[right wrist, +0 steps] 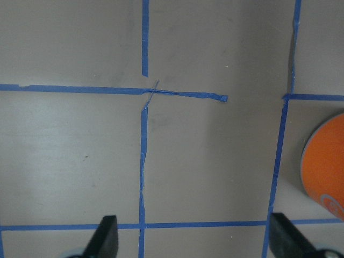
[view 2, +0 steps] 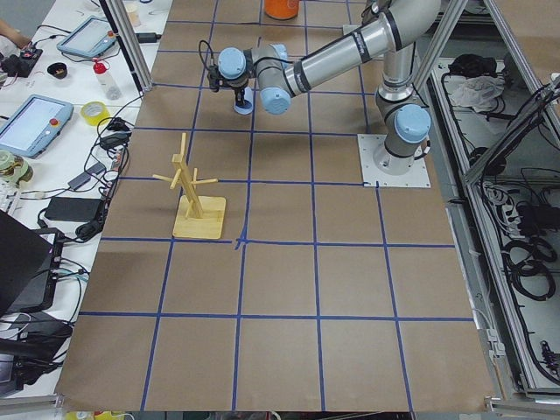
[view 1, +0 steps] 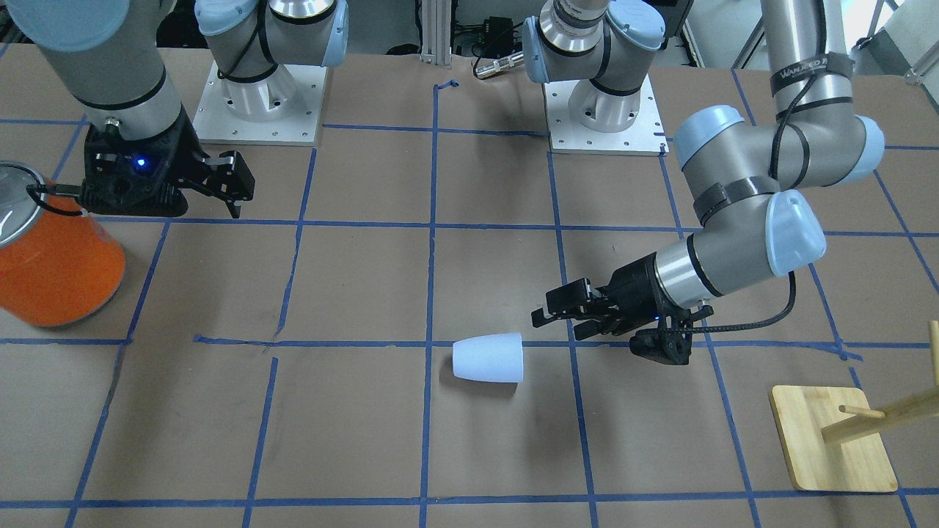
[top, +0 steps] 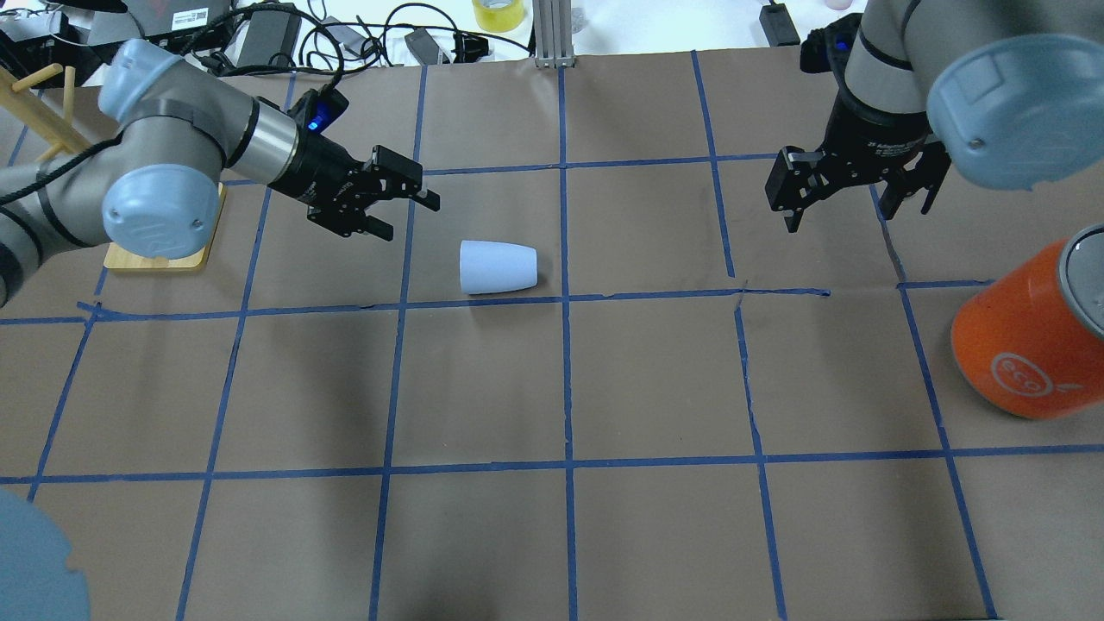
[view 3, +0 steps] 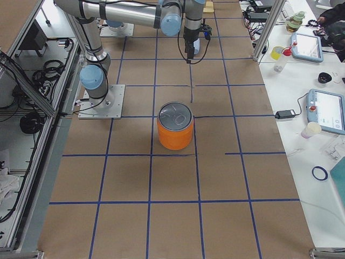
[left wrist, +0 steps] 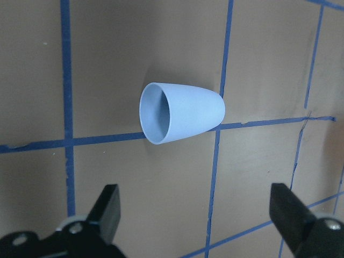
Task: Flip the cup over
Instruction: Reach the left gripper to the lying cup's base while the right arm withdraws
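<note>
cup [top: 498,267]: one only, a small pale lavender-blue tumbler lying on its side on the table [top: 655,388]. it is a little left of the middle and somewhat toward the far edge, and its side rests just beyond a line of blue tape. no writing shows on it. its wide rim faces the robot's left and its narrow base faces the right. the left wrist view looks straight into the mouth and shows only the cup's own smooth wall inside.

one orange can [top: 1026,345] stands upright near the right edge. it carries a white round mark reading "eco". a silver top closes it, so its contents are hidden.

one wooden peg stand [view 2: 194,188] sits on a square base toward the far left corner.

there are two grippers. the left gripper [top: 405,216] is held above the table, slanting down, near the cup's rim and aimed at it. its fingers are spread apart, holding nothing and touching nothing. a strap on that arm bears white lettering too small to read surely. the right gripper [top: 854,216] hangs pointing down over the table between the far edge and the can, well apart from the cup. its fingers are also spread apart.
</note>
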